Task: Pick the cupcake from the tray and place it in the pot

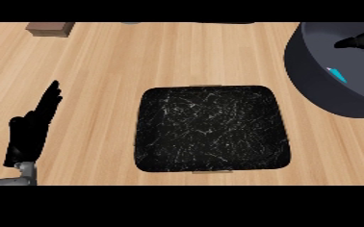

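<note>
A black tray (213, 130) is seen lying flat in the middle of the wooden counter (142, 57), nearer the near edge than the far one. It is roughly rectangular with rounded corners, and its dark surface is marbled with fine white scratch-like veins. Small tan tabs show at the middle of its far and near sides. Nothing is seen resting on the tray.

At the far right, a large dark grey pot (313, 77) is cut off by the view's edge; its smooth rounded wall is close to the tray's far right corner. Inside it, a small blue-and-white shape (337, 73) is glimpsed near the wall; it cannot be told for certain whether this is the cupcake. A black form (350, 42), apparently the right hand, is partly seen above the pot's interior; whether its fingers are spread or curled cannot be told.

The left hand (28, 130) is shown at the near left, released, fingers straight and pointing far, holding nothing. A brown block (50, 28) lies at the far left corner. The counter is of pale wood with long grain.
</note>
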